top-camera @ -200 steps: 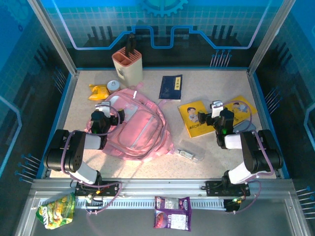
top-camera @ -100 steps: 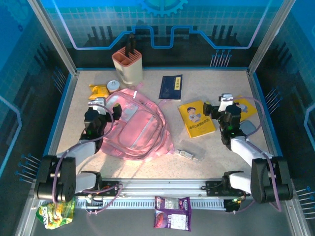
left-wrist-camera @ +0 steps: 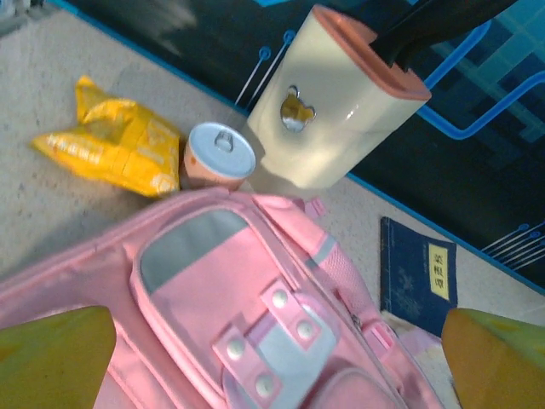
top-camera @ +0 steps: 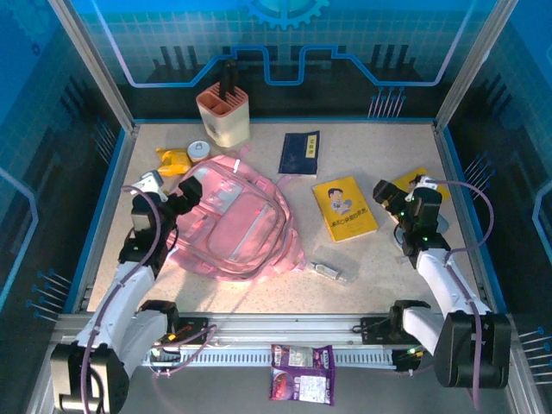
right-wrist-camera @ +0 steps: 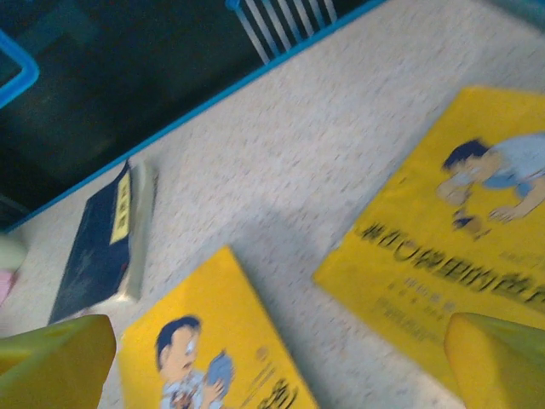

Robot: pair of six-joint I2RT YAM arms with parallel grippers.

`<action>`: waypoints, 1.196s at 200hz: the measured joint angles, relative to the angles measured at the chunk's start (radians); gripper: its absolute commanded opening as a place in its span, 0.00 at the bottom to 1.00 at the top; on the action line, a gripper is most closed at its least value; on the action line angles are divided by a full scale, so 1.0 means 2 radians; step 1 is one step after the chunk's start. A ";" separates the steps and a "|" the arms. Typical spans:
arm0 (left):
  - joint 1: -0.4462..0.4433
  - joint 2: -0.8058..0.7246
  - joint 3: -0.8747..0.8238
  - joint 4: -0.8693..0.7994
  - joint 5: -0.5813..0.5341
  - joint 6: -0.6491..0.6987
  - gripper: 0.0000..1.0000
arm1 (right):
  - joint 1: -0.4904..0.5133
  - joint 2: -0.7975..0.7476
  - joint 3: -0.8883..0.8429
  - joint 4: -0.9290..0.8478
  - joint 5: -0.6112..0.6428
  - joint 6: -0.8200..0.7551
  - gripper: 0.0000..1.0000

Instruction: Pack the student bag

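Observation:
The student bag [top-camera: 235, 222], a big soft pink backpack with pale grey trim, lies flat at centre left of the table. In the left wrist view its front pocket [left-wrist-camera: 247, 307] with studded tabs lies below the fingers. My left gripper [top-camera: 170, 189] hovers open over the bag's upper left corner, nothing between its yellow fingertips [left-wrist-camera: 53, 358]. My right gripper [top-camera: 405, 188] is open too, above the bare table between two yellow books [right-wrist-camera: 217, 349] [right-wrist-camera: 443, 230].
A navy booklet [top-camera: 299, 153] lies at the back centre. A cream holder [top-camera: 224, 116], a small round can [top-camera: 198, 149] and a yellow snack packet [top-camera: 172, 159] sit behind the bag. A clear case [top-camera: 328, 272] lies to the right of the bag's front corner.
Both arms have risen, their elbows swinging back. The left gripper moved left toward the bag's corner; the right gripper moved right over the yellow books. Both stayed open.

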 measured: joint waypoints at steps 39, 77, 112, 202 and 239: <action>-0.024 -0.056 0.028 -0.130 0.028 -0.069 0.99 | 0.084 0.028 0.051 -0.094 -0.042 0.019 1.00; -0.096 -0.076 0.039 -0.230 0.031 -0.121 0.99 | 0.181 0.081 0.108 -0.159 -0.077 0.021 1.00; -0.187 -0.073 0.039 -0.313 0.012 -0.173 0.99 | 0.249 0.154 0.151 -0.190 -0.099 0.020 1.00; -0.268 -0.049 -0.015 -0.399 -0.064 -0.269 0.99 | 0.307 0.340 0.292 -0.241 -0.100 -0.011 0.99; -0.268 -0.021 -0.050 -0.364 -0.067 -0.280 0.99 | 0.317 0.411 0.346 -0.243 -0.101 -0.022 0.79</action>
